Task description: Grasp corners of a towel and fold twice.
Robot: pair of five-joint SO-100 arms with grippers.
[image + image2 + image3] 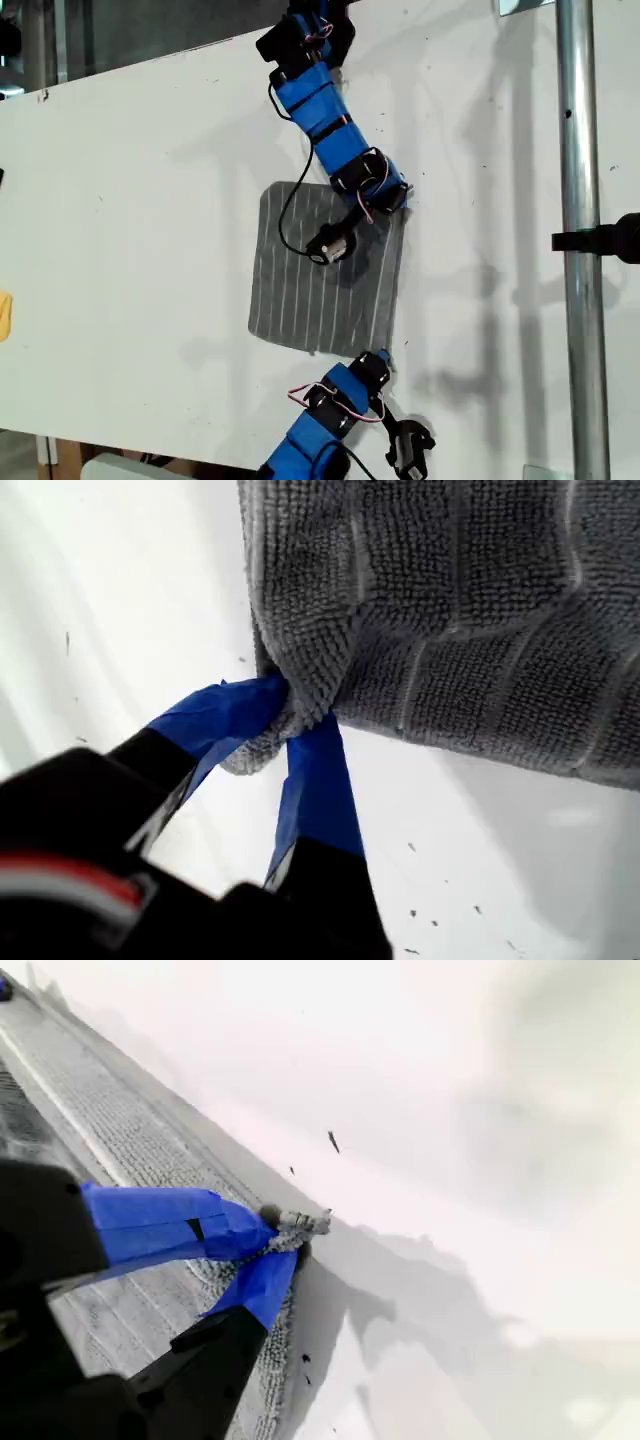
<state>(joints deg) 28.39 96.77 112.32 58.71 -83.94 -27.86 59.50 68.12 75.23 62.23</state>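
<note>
The grey striped towel [300,290] lies flat on the white table [130,220], near the middle of the exterior view. My first gripper [398,198] reaches in from the top of the exterior view and is shut on the towel's upper right corner [262,752]; that corner bunches between the blue fingers [225,715]. My second gripper [380,358] comes from the bottom of the exterior view and is shut on the lower right corner [300,1223]. The towel's edge [120,1130] runs away from it across the table.
A metal pole [575,260] with a black clamp [605,240] stands upright at the exterior view's right. A yellow object [4,315] sits at its left edge. A cable and a black module [330,243] of the first arm hang over the towel.
</note>
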